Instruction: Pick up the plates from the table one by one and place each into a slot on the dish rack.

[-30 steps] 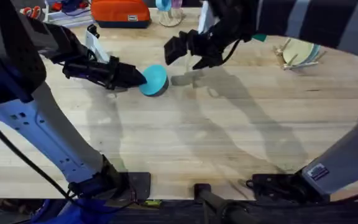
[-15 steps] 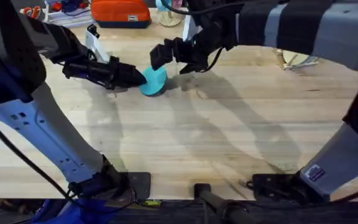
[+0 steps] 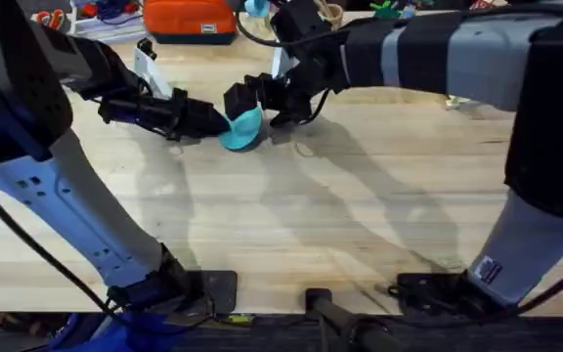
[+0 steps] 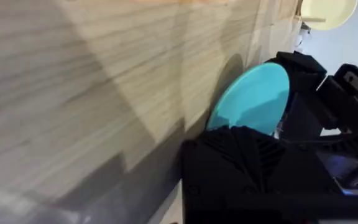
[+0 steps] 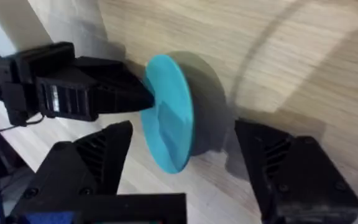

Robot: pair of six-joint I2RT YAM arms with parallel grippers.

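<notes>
— Fingers first: how do we stand?

— Our left gripper (image 3: 221, 122) is clamped on the near edge of the blue plate (image 3: 245, 127), pinching its rim. In the right wrist view the same gripper (image 5: 143, 98) comes in from the side, its tips closed on the plate (image 5: 168, 121).

— And the right gripper?

— The right gripper (image 3: 259, 101) is spread wide, one finger on each side of the plate. From its own camera we see its two fingers (image 5: 101, 155) well apart, with the disc standing between them and touching neither as far as we can tell.

— How does the plate sit?

— On edge, tilted, its lower rim at the table (image 3: 340, 215). In the left wrist view the plate (image 4: 253, 96) rises just past our black finger, with the right gripper's dark body right behind it.

— Anything further out?

— A cream plate (image 4: 328, 11) shows far off at the table's end in the left wrist view. At the back edge of the table lies an orange case (image 3: 190, 20).
</notes>
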